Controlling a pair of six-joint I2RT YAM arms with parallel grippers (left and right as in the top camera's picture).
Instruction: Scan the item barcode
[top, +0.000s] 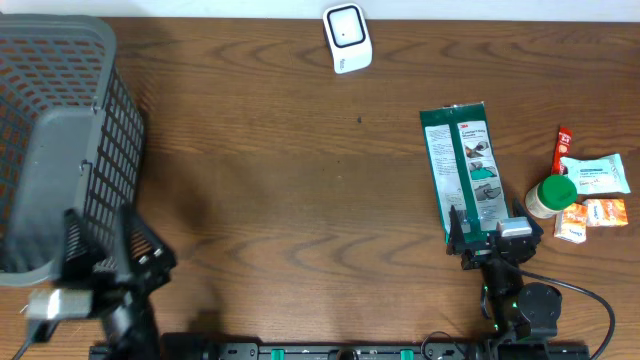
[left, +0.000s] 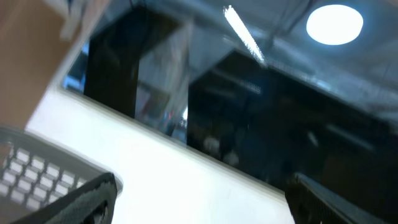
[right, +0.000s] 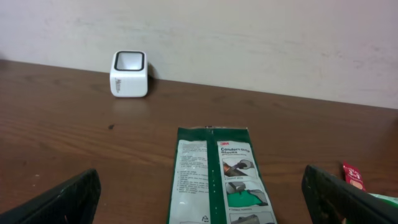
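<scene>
A flat green and white packet (top: 465, 170) lies lengthwise on the brown table at the right. Its near end (right: 217, 177) sits between the fingers of my right gripper (top: 492, 230), which stands wide open over it, apart from it. In the right wrist view that gripper (right: 202, 202) straddles the packet's end. No barcode shows clearly on the packet. A white cube scanner (top: 346, 38) stands at the far edge, by the wall (right: 130, 73). My left gripper (top: 105, 242) is open and empty at the front left, tilted upward (left: 205, 202).
A grey mesh basket (top: 60, 130) fills the left side, its rim (left: 31, 171) beside my left fingers. At the far right lie a green-lidded jar (top: 550, 195), a red sachet (top: 563, 145), a wipes pack (top: 597, 173) and small orange boxes (top: 585, 218).
</scene>
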